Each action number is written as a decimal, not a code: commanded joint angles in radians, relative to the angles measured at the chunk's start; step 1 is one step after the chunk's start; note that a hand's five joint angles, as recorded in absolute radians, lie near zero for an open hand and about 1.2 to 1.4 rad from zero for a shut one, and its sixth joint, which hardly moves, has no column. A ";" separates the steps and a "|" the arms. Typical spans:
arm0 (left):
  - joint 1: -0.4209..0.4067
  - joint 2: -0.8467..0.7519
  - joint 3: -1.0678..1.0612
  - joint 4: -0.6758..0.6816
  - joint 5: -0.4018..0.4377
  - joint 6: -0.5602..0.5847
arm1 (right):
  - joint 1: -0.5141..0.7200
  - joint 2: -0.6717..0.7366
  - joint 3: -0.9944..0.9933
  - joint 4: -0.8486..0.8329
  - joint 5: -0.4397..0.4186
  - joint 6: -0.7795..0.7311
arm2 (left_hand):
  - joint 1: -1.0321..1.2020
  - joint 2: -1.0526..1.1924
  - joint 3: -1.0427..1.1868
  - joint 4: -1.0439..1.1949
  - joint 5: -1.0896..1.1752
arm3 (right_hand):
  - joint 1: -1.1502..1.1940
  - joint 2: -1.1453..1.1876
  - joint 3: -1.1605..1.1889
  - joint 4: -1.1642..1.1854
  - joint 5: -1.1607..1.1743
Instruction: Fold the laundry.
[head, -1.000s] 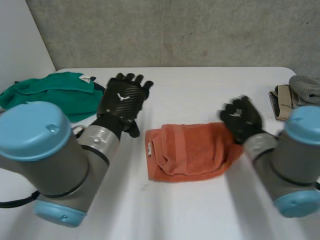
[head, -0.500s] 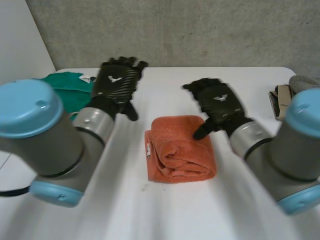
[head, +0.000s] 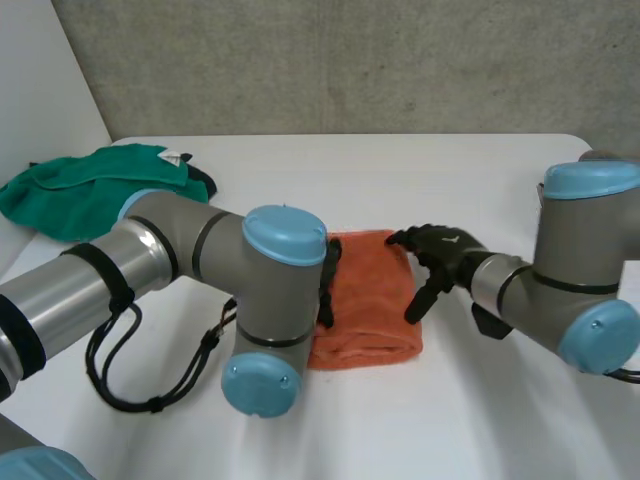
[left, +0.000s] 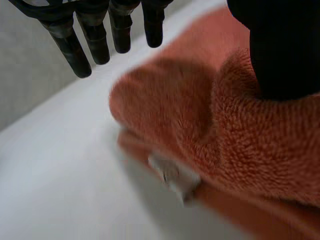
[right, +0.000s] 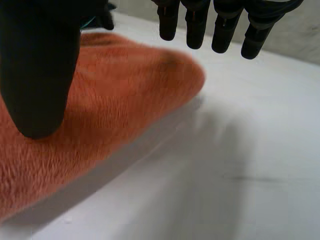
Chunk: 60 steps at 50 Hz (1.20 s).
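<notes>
Orange towel lies folded into a thick, roughly rectangular pack at the middle of the white table, its near edge soft and slightly uneven. The left arm bends across in front of it and covers its left side. In the left wrist view the towel shows looped terry pile, a rounded bulging fold on top and a flatter layer beneath, with 1 small white tag at that lower edge. The left hand sits at the towel's left edge, its thumb resting on the pile and its fingers straight, spread and clear of the cloth. The right hand is at the towel's right edge, thumb over the cloth, fingers extended and holding nothing. At the far left of the table lies a crumpled green cloth, well apart from the towel.
</notes>
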 joint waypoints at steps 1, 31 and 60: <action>-0.028 0.077 -0.139 -0.048 -0.027 0.018 | 0.057 0.076 -0.048 0.018 0.000 -0.051 | 0.031 0.017 0.013 0.019 -0.003 | -0.057 -0.039 -0.035 -0.037 -0.044; 0.076 0.470 -0.274 0.004 0.308 0.010 | 0.200 -0.260 0.502 -0.473 0.109 -0.248 | 0.022 0.008 0.004 0.010 -0.012 | -0.057 -0.039 -0.035 -0.037 -0.044; 0.144 0.490 -0.309 0.041 0.584 -0.042 | 0.229 -0.036 0.501 -0.794 0.117 -0.364 | 0.034 0.020 0.016 0.022 0.000 | 0.038 0.056 0.060 0.058 0.051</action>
